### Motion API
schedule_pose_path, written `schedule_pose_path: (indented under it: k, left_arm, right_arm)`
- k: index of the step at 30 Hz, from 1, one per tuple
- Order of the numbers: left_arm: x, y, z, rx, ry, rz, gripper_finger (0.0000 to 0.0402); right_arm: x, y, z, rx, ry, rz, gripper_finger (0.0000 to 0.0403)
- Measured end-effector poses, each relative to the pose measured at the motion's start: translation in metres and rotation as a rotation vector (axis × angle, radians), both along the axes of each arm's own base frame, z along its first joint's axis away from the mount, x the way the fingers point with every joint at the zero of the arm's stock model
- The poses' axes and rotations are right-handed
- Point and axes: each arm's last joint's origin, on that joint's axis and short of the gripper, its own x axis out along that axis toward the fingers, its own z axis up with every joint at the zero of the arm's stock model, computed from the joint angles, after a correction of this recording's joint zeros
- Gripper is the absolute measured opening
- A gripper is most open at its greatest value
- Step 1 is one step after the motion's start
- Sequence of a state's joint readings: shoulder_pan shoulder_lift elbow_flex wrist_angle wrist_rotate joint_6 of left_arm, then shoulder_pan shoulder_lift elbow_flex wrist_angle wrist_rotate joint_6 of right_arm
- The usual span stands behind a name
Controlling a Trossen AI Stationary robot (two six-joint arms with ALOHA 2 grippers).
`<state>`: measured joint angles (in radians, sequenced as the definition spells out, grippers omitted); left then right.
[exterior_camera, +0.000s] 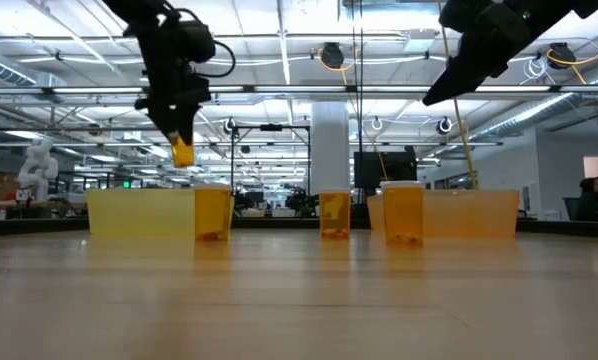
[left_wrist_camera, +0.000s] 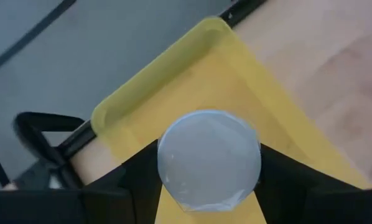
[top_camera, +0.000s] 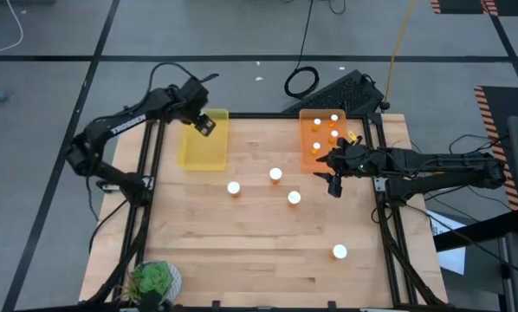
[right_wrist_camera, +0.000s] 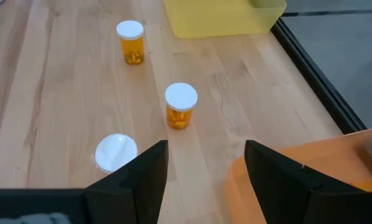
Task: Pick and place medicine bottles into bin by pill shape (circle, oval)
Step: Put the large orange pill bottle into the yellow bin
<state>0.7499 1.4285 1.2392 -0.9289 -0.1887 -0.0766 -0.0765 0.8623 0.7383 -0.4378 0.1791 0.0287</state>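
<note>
My left gripper [top_camera: 205,122] hangs above the yellow bin [top_camera: 203,146] at the far left, shut on one medicine bottle [exterior_camera: 182,153], an orange one with a white cap [left_wrist_camera: 209,158]. Three bottles [top_camera: 234,187] [top_camera: 275,174] [top_camera: 294,198] stand upright mid-table, and another [top_camera: 339,251] stands near the front right. Several bottles [top_camera: 333,134] are in the orange bin [top_camera: 308,160] at the far right. My right gripper [top_camera: 333,179] hovers open, holding nothing, by that bin's near edge. My left gripper pinches the bottle between its two fingers [left_wrist_camera: 139,180], one on either side, just under the cap's rim [left_wrist_camera: 167,168]. The fingers point down from above. The bottle stays upright, its lower end [exterior_camera: 182,158] showing below the fingertips, lifted clear above the yellow bin.
A small green plant [top_camera: 152,279] sits at the table's near left corner. A black frame rail [top_camera: 146,186] runs along the table's left and right sides. Bare wood lies across the near half of the table [top_camera: 242,251].
</note>
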Motion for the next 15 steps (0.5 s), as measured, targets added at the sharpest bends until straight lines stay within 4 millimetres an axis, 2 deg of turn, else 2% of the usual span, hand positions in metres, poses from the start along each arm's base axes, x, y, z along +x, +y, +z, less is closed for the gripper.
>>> schedule_pose_path:
  k: [8,15]
  left_arm:
    - [0.023,0.023,-0.030,-0.027,-0.049,0.133,0.0218]
    - [0.030,0.037,-0.061,-0.080,0.012,0.255,0.0212]
  right_arm:
    - [0.001,0.000,0.001,-0.018,-0.005,0.013,0.0208]
    - [0.000,0.000,0.001,-0.044,0.006,0.033,0.0208]
